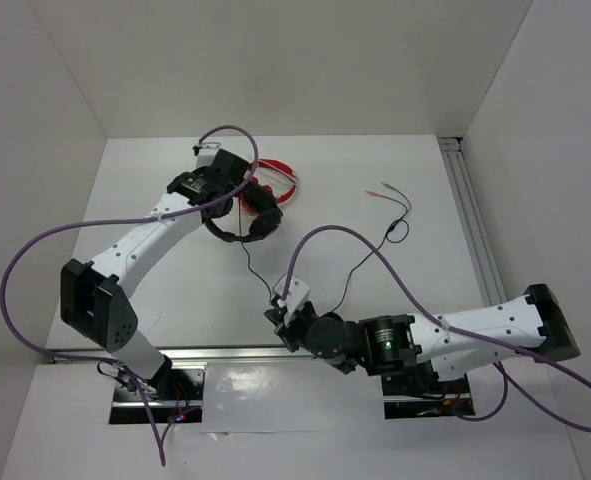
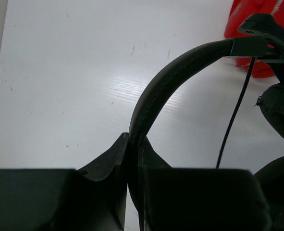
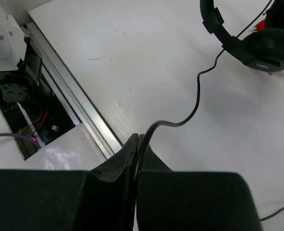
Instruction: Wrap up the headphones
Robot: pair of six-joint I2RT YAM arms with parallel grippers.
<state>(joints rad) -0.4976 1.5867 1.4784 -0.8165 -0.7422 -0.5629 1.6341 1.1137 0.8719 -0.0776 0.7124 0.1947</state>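
The left gripper point(image 2: 133, 142) is clamped on the headband point(image 2: 170, 72) of the black headphones point(image 1: 262, 224), held up above the white table point(image 1: 395, 150) at upper centre of the top view, just beside the red headphones point(image 1: 283, 178). The right gripper point(image 3: 138, 140) pinches the cable point(image 3: 198, 94) at lower centre. Its 2 plugs point(image 1: 385, 190) lie upper right.

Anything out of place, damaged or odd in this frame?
Nothing damaged or spilled. The left gripper is shut on the headband of the headphones, the right gripper on the cable. The only untidy part is the cable's far end, trailing loose across the table to its plugs, not yet wrapped.
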